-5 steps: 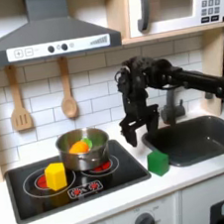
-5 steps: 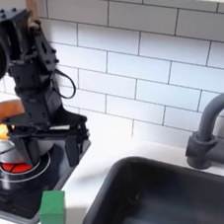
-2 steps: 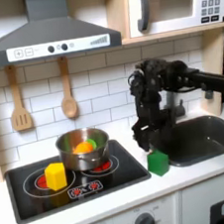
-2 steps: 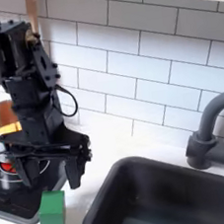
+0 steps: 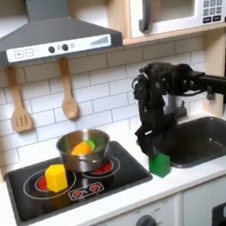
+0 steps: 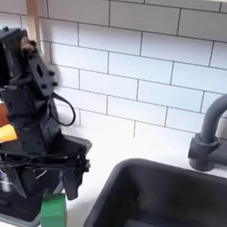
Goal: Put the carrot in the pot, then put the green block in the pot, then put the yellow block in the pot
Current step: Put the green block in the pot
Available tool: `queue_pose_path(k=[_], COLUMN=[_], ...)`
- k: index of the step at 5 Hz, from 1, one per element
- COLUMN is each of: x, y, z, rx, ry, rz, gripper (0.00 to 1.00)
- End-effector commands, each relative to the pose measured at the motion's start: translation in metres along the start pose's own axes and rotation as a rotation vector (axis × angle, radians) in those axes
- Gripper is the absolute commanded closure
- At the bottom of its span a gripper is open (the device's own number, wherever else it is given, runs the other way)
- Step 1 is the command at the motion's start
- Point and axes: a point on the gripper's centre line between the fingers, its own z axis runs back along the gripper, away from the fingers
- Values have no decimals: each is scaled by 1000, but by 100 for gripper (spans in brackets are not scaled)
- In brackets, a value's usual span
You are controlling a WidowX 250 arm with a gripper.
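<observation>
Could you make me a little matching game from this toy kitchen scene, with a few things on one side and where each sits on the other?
Things:
1. carrot
2. green block
3. yellow block
4. spatula

Places:
A. on the stove, left of the pot in the first exterior view
B. hanging on the tiled wall
C. inside the pot
D. on the counter under the gripper

Pairs: 1-C, 2-D, 3-A, 4-B

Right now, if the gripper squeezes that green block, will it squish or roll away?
Probably neither. The green block looks like a hard cube with flat faces, sitting flat beside the stove, so it likely won't roll. Being small, it is probably light. Its smooth-looking sides might slip if the gripper pinches off-centre.
</observation>
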Motion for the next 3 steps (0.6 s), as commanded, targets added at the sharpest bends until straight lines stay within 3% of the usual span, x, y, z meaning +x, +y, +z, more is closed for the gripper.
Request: queue_pose_path(k=[1,3], x=[2,3], y=[0,-7], z=[-9,-17], rx=[63,64], ry=[12,28], rz=[24,13], gripper=[0,0])
